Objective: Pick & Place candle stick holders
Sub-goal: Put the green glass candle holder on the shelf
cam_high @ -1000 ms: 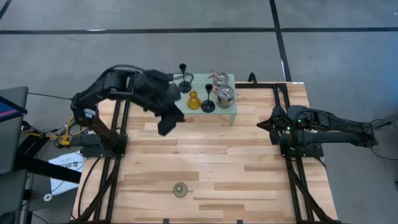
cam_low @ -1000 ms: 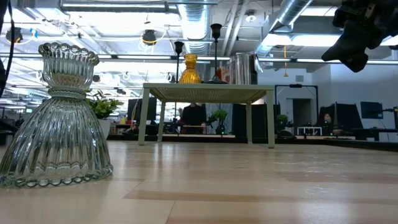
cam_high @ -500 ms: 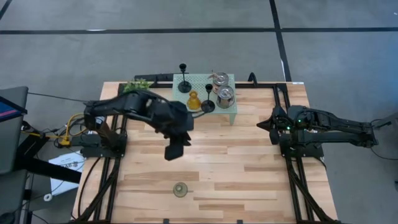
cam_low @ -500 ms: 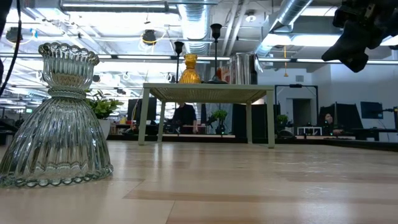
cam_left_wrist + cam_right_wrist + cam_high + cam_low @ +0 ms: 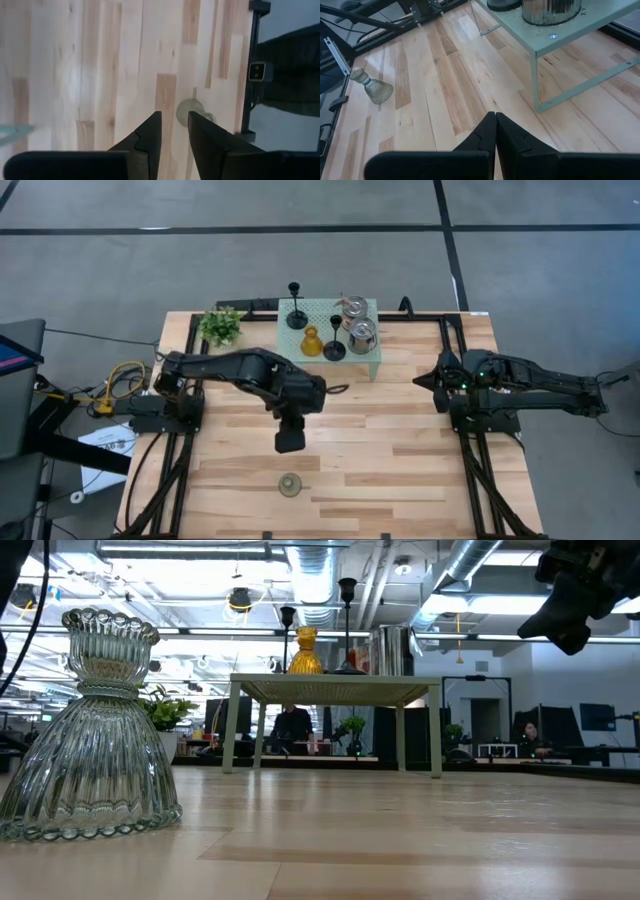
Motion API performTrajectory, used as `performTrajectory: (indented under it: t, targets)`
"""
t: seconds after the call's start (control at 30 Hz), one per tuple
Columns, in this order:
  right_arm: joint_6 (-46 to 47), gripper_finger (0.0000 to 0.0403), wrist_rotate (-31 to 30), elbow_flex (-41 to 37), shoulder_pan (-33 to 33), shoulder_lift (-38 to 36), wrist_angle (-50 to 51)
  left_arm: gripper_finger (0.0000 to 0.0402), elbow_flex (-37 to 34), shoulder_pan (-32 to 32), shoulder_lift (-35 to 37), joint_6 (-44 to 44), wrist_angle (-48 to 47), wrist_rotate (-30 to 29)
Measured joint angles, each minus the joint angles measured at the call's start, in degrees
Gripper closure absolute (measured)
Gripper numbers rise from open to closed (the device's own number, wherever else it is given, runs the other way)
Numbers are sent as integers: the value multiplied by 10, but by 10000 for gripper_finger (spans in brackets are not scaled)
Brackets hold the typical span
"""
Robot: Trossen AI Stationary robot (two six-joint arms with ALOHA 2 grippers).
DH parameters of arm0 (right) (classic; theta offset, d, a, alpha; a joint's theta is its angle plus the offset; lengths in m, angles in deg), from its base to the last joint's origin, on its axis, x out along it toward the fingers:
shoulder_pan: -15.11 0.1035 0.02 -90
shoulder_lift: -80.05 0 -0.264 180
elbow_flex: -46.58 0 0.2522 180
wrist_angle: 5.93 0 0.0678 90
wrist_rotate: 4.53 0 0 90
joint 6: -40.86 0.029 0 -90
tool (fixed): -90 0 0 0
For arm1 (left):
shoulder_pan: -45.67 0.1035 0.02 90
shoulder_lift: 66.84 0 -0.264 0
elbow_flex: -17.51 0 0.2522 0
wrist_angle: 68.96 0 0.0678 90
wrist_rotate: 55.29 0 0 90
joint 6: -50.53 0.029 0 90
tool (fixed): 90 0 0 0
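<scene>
A pale green glass holder (image 5: 290, 485) stands upright on its wide base on the table near the front edge; it also shows in the low view (image 5: 90, 730), the left wrist view (image 5: 192, 111) and the right wrist view (image 5: 372, 87). Two slim black stemmed holders (image 5: 296, 318) (image 5: 334, 350), an amber one (image 5: 311, 342) and two silvery jar-like ones (image 5: 353, 308) (image 5: 361, 335) stand on a small green stand (image 5: 375, 360) at the far middle. My left gripper (image 5: 290, 446) hangs over the table's middle, just far of the glass holder, open (image 5: 175, 120) and empty. My right gripper (image 5: 438, 380) is shut (image 5: 495, 122) and empty at the right.
A small potted plant (image 5: 221, 325) stands at the far left of the table. Dark rails (image 5: 190, 430) run along both sides of the wooden top. Bare wood lies between the stand and the glass holder.
My left gripper has swung away from the green stand, toward the table's near edge and a little right, and now hangs close to the pale green glass holder. The potted plant, earlier covered by the arm, shows now.
</scene>
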Motion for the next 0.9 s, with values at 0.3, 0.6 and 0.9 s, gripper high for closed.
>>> performTrajectory:
  t: [0.3, 0.6, 0.9]
  targets:
    - [-4, 403, 1, 0, 0, 0, 0, 332, -140, -25, 23, -51, -7, 29]
    - [4, 403, 2, 0, 0, 0, 8, 396, -381, -42, 146, -122, 162, 22]
    - [39, 403, 2, 0, 0, 0, 7, 388, -623, -73, 315, -229, 353, -14]
